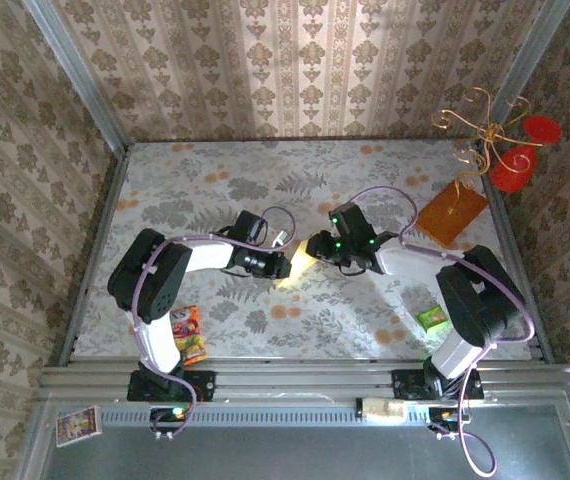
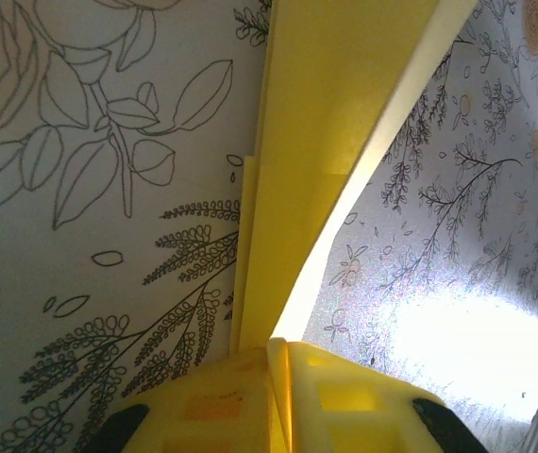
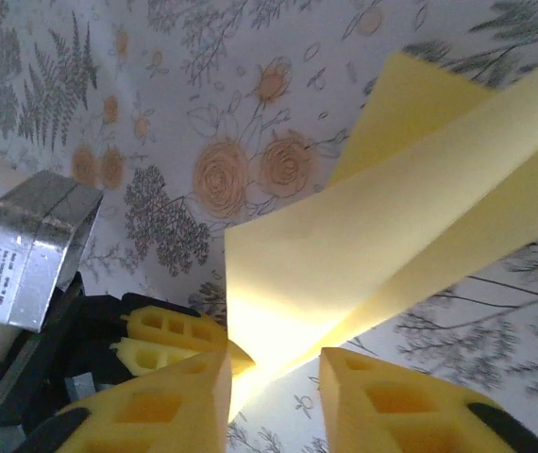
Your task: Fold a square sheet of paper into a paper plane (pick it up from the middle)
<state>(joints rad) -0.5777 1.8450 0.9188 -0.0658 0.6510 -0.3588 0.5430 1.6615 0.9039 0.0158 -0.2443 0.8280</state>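
Observation:
The square sheet of paper (image 1: 299, 266) is pale yellow and folded into a long narrow layered strip, held above the flowered table between the two arms. My left gripper (image 1: 282, 266) is shut on one end of it. In the left wrist view its yellow fingers (image 2: 344, 401) pinch the paper (image 2: 316, 142), which runs up and away. My right gripper (image 3: 274, 387) is open, its fingers standing apart on either side of the paper's (image 3: 373, 236) lower corner. The left gripper's fingertips (image 3: 170, 332) sit just to their left.
An orange-brown board (image 1: 452, 213) lies at the back right, beside red ornaments on gold wire (image 1: 510, 150). A small green packet (image 1: 431, 318) lies near the right arm's base. A colourful snack packet (image 1: 190, 333) lies by the left base. Patterned walls close in the table.

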